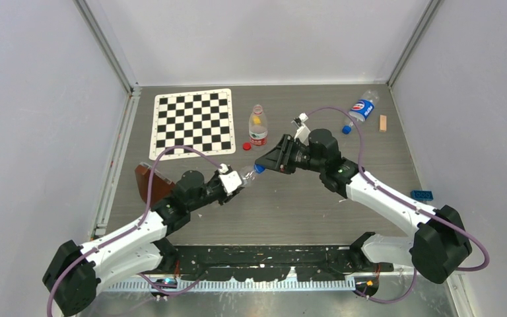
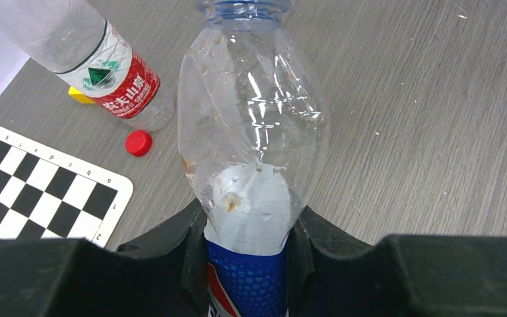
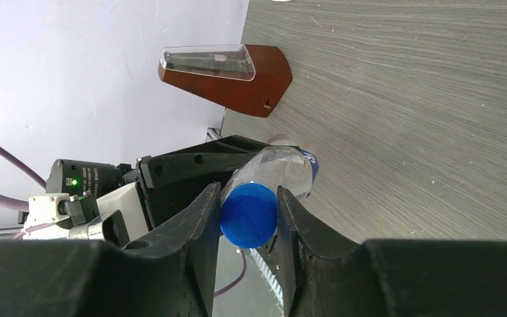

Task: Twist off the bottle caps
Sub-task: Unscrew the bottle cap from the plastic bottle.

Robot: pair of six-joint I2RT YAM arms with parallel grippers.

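We see the left gripper [image 2: 251, 228] clamped around the lower body of a blue-labelled bottle [image 2: 254, 119]. It holds the bottle tilted off the bench [image 1: 290, 205] near the middle, with the neck pointing toward the right arm. The right gripper [image 3: 249, 218] is closed on that bottle's blue cap [image 3: 249, 214], one finger pressed against each side.

A red-labelled bottle [image 1: 258, 125] stands upright toward the far edge, just right of the checkerboard mat [image 1: 193, 122]. A red cap [image 1: 246, 146] lies on the bench just beside its base. A third bottle [image 1: 363, 107] lies on its side in the far right corner, with its blue cap [image 1: 346, 129] still on. A brown wedge-shaped object [image 1: 152, 183] sits near the left edge, and a blue brick [image 1: 422, 195] lies by the right edge.
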